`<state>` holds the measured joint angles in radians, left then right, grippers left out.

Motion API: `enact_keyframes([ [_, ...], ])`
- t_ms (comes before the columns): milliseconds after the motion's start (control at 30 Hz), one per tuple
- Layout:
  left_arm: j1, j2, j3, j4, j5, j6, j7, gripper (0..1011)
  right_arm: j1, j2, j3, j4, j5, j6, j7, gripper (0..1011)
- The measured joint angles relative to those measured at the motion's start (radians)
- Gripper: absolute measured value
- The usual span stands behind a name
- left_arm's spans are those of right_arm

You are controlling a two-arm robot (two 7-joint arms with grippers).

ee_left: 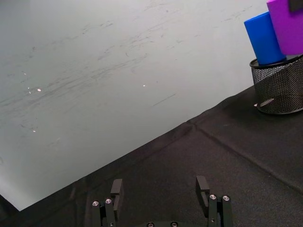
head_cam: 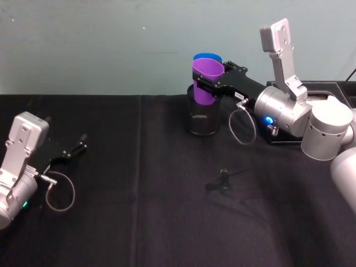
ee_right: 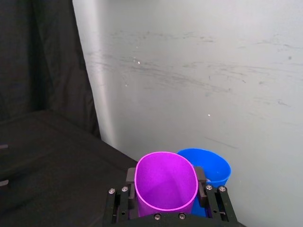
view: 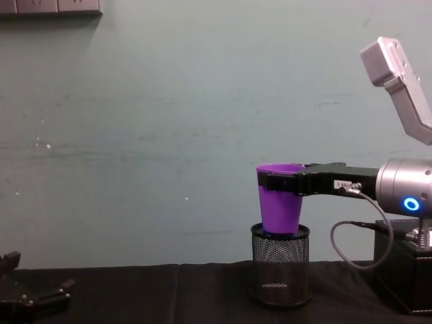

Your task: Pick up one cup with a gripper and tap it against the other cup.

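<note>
At the far left of the black cloth [head_cam: 139, 217], the left gripper [head_cam: 78, 148] is seen resting, fingers spread. Above the mesh holder [head_cam: 201, 119], the purple cup [head_cam: 207, 83] is pinched by the right gripper [ee_right: 165, 184], with the blue cup [head_cam: 207, 57] just behind. The jaw's white label [view: 341, 183] cannot be read.

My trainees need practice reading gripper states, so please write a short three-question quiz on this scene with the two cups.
1. True or false: the right gripper is shut on the purple cup.
2. The blue cup stands in: A the mesh holder; B a plate; C a drawer.
3. Fill in: the left gripper is ___ and holds nothing.
Key: 1 true; 2 A; 3 open.
</note>
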<state>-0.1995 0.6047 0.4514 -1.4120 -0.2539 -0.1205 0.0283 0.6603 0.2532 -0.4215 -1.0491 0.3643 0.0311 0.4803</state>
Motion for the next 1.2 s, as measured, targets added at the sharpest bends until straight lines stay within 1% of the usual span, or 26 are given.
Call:
enact_keyframes([
  [267,0.0,0.0,0.0,0.0,0.0,0.0,0.0,1000,0.015,-0.009,0.004,0.017,-0.003,-0.004,0.008,722],
  [1200,0.0,0.0,0.0,0.0,0.0,0.0,0.0,1000,0.027,-0.017,0.008,0.027,-0.011,-0.007,0.014,722],
])
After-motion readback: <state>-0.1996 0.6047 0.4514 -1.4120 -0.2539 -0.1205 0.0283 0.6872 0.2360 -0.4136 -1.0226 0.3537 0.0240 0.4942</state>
